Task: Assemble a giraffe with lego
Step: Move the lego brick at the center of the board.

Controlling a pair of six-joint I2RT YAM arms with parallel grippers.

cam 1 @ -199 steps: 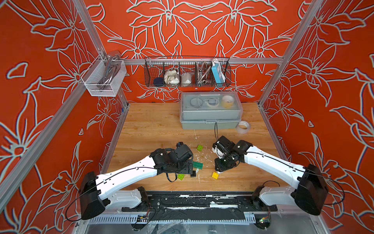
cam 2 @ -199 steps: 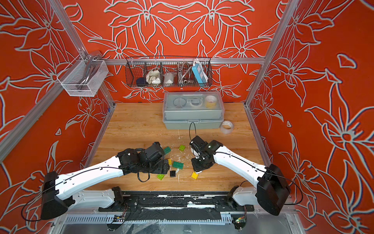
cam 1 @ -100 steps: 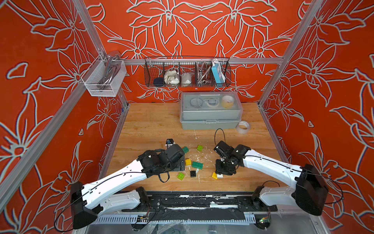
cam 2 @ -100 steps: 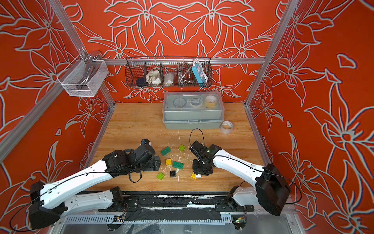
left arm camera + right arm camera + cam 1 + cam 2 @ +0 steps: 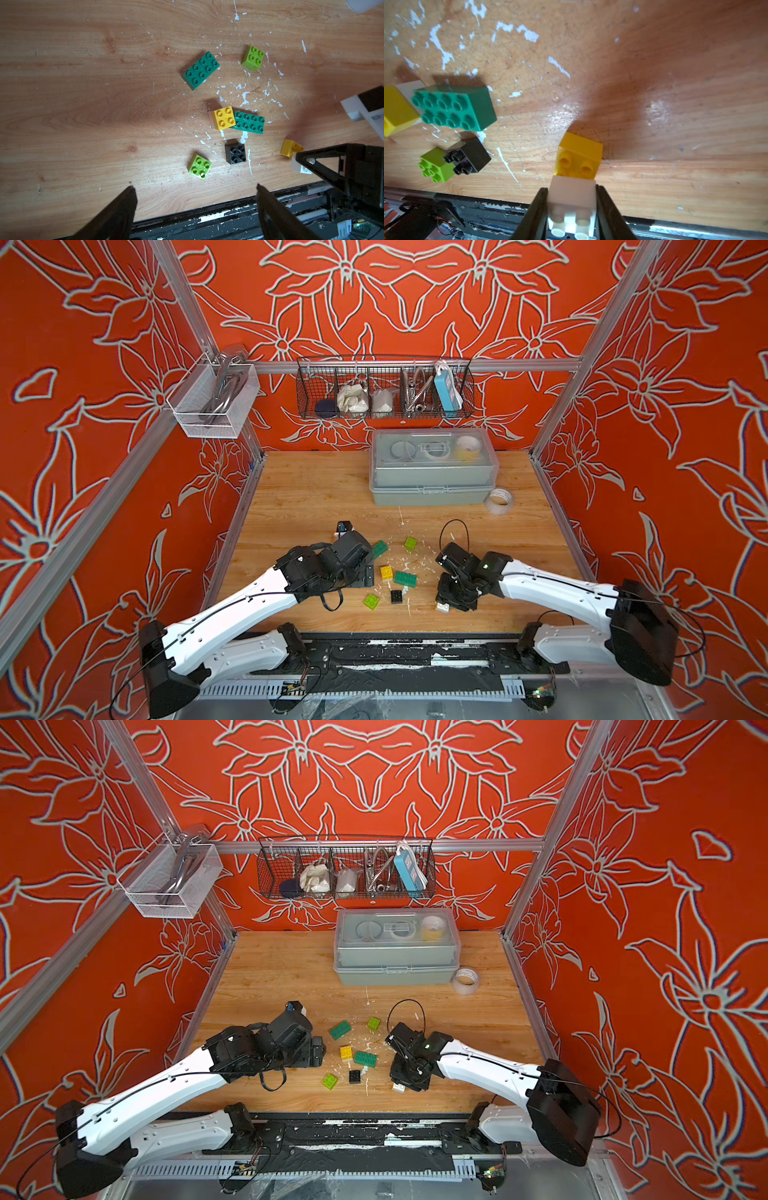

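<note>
Right gripper (image 5: pixel 572 188): clamped on small white studded plastic brick (image 5: pixel 572 199).
Handling: likely light, rigid, slick; pinch flat sides.

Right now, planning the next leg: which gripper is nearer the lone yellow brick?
Right. The right gripper, shut on a white brick, is just beside the yellow brick; the left gripper hangs open, past the black brick.

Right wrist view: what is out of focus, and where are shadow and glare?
Right wrist view: the small white studded plastic brick in the right end effector looks soft. Same view: a broad shadow crosses the wooden table, glare beside it.
</note>
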